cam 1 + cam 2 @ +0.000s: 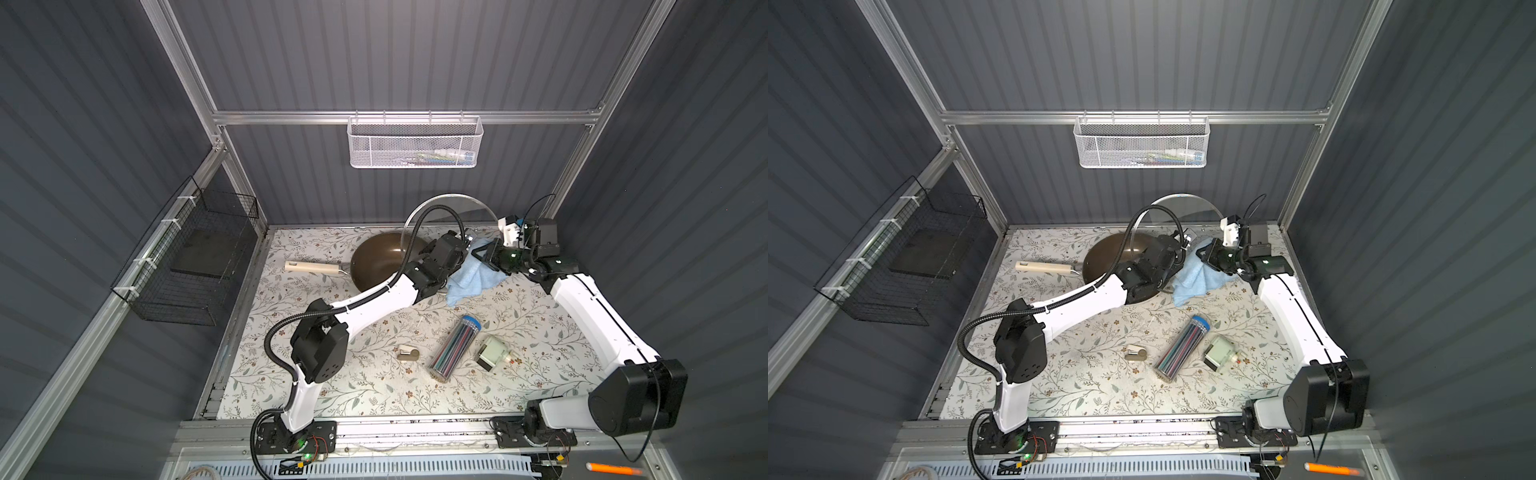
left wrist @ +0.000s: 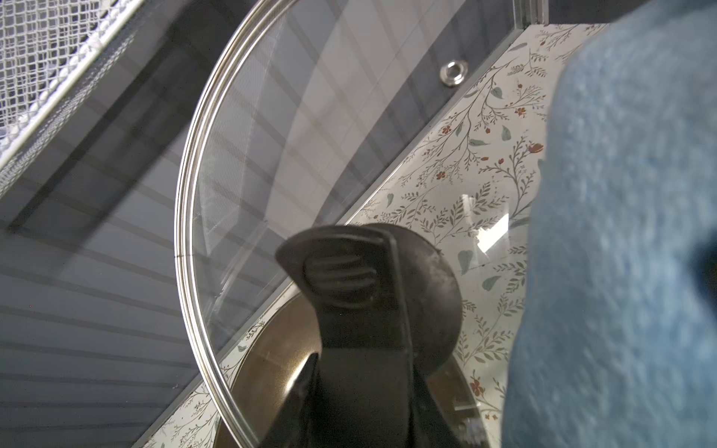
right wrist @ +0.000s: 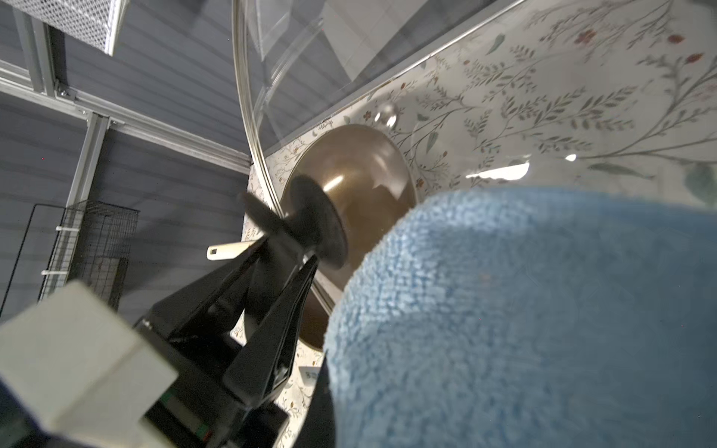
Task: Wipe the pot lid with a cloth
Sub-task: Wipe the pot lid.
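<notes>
even overhead light falls on the floral-patterned tabletop (image 1: 374,386), with soft shadows under the arms. white glare patches sit on the round clear glass pot lid (image 2: 310,116). beside it, the light blue fabric cloth (image 3: 543,310) looms blurred, out of focus.

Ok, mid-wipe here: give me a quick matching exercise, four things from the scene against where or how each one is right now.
Things:
1. pot lid
2. cloth
3. pan
4. tube of coloured sticks

States:
A. lying on its side on the mat, near the front
B. held up on edge by its black handle in the left gripper
C. resting on the mat behind the left arm, cream handle pointing away from the lid
D. bunched in the right gripper, beside the lid

Pairs: 1-B, 2-D, 3-C, 4-A
</notes>
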Robot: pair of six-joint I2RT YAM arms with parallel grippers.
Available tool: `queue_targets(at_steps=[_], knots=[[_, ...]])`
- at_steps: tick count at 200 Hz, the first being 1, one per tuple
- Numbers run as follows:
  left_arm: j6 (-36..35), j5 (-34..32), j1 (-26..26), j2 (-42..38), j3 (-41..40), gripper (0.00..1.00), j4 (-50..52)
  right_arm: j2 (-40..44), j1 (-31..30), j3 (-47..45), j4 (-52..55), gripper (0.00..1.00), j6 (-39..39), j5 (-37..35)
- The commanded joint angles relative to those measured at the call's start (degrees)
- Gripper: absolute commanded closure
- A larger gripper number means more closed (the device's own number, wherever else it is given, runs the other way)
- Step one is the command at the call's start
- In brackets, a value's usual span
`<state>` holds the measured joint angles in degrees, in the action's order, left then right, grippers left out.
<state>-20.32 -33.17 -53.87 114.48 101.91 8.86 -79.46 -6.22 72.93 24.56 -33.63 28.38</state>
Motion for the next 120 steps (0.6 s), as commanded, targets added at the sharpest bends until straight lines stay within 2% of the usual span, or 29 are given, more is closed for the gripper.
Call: queue_targets(at_steps=[1,38,75,120], knots=[[2.8,0.3,-0.2,-8.1,0.4,1.0,-11.0,-1.4,1.8,3.4,0.8,1.0,1.1,-2.3],[4.6,3.3,-0.2,-9.8,-1.6,1.0,-10.6,-3.5,1.4,5.7,-6.7,1.0,-2.4,0.4],[6.1,7.1,-0.7,-11.6,-4.2,1.0,-10.2,-9.6,1.3,15.3,-6.5,1.0,-2.1,-0.2],[4.8,8.0,-1.8,-13.9,-7.0,1.0,-11.0,-15.8,0.8,20.9,-9.1,1.0,-4.3,1.6]])
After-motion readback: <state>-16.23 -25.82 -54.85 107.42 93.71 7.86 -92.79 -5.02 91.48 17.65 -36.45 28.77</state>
